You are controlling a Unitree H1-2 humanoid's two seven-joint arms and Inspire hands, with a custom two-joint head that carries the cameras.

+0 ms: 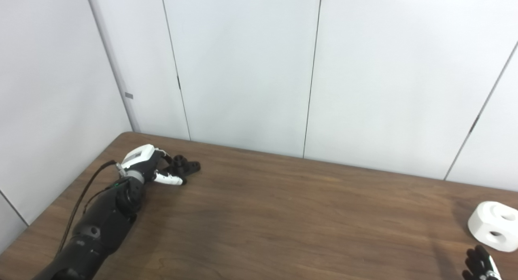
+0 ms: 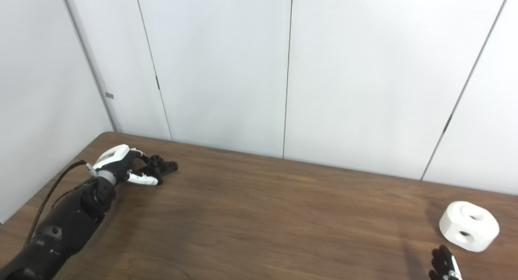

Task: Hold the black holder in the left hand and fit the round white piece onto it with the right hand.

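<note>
The right hand (image 2: pixel 444 264) is cut off by the bottom edge near the table's right front corner; only dark fingertips show, so its grip cannot be read. In the left eye view the round white piece (image 1: pixel 494 225) is clipped by the right edge. At the far left corner the left hand (image 1: pixel 150 166) covers part of the black holder (image 1: pixel 185 166); the fingers seem to touch it, though black on black hides whether they close round it.

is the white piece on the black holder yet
No. The round white piece sits alone on the table's right; the black holder is far left at the left hand.
</note>
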